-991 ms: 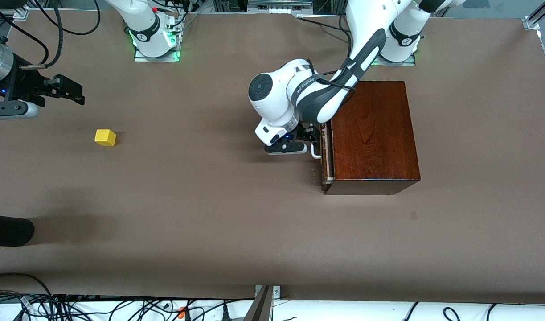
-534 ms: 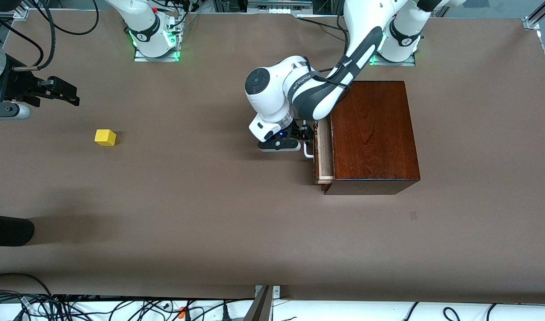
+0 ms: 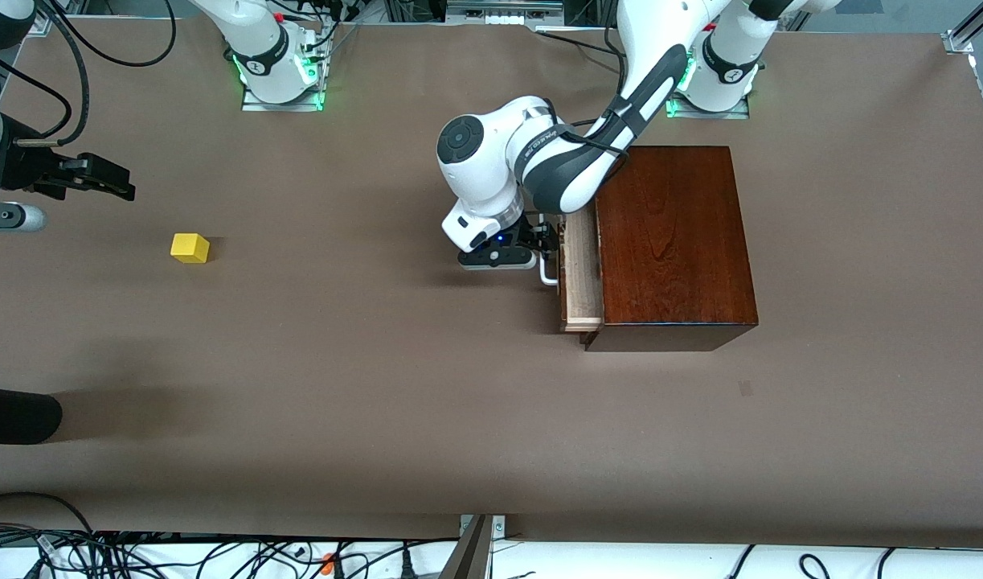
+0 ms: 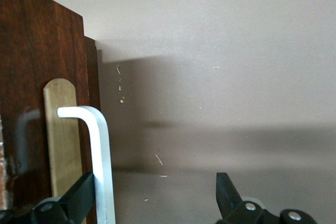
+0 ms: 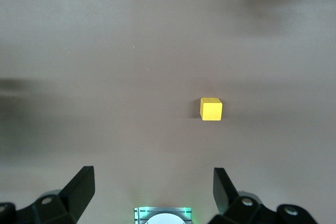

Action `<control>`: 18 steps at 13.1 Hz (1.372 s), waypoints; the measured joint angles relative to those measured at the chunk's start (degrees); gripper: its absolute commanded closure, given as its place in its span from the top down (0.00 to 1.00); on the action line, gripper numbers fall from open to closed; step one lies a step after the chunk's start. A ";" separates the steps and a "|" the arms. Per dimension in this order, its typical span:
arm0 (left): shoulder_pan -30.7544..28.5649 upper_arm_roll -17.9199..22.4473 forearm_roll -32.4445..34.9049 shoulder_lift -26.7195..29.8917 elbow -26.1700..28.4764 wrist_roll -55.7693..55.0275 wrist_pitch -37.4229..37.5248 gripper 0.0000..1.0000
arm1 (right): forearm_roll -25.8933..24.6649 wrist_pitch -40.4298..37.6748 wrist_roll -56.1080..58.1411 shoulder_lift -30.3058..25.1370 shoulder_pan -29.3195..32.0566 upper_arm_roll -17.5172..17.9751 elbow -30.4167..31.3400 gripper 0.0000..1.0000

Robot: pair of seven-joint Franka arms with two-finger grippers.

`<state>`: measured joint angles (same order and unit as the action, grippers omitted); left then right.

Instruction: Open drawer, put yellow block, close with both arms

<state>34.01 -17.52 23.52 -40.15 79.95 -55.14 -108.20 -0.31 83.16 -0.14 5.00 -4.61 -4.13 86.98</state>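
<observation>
drawer (image 3: 581,277) in the front view had slid further out of the wooden box (image 3: 674,241) than a moment before, its pale tray now showing, front facing the right arm's end and its long axis across that pull. opening looked well begun. left gripper (image 3: 544,244) sat at the white handle (image 3: 548,273).

left wrist view: fingers (image 4: 79,199) stood spread, one hooked against the handle (image 4: 100,156), not clamped.

right wrist view: right gripper (image 5: 152,192) hung open above the table, yellow block (image 5: 211,109) ahead of it.

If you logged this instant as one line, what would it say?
left gripper: open, hooked around handle | drawer: partly out | right gripper: open, above table | block: on table
</observation>
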 measured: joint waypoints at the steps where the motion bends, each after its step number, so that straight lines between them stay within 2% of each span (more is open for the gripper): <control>1: 0.00 0.01 -0.37 -0.01 -0.23 -0.02 -0.02 1.00 | -0.11 0.00 0.86 0.00 0.00 0.00 0.00 1.00; 6: 0.02 0.01 -0.79 -0.26 -0.61 -0.18 -0.19 1.00 | -0.66 -0.84 9.57 0.01 -0.01 0.00 0.28 1.00; 10: 0.23 0.00 -1.14 -0.68 -1.86 -0.53 -0.91 1.00 | -0.76 -0.31 16.35 0.20 0.01 -1.14 4.03 1.00; 16: 0.63 -0.01 -2.48 -1.43 -4.94 -0.58 -0.83 1.00 | -0.77 13.33 33.98 0.59 0.16 -8.19 15.43 1.00; 18: 0.54 -0.02 -4.03 -1.14 -8.14 -0.58 2.80 1.00 | -0.77 19.35 38.64 0.63 0.23 -10.47 20.31 1.00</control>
<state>34.55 -17.54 19.50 -41.29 71.81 -55.72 -105.40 -1.08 102.51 38.50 5.63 -4.38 -14.59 107.29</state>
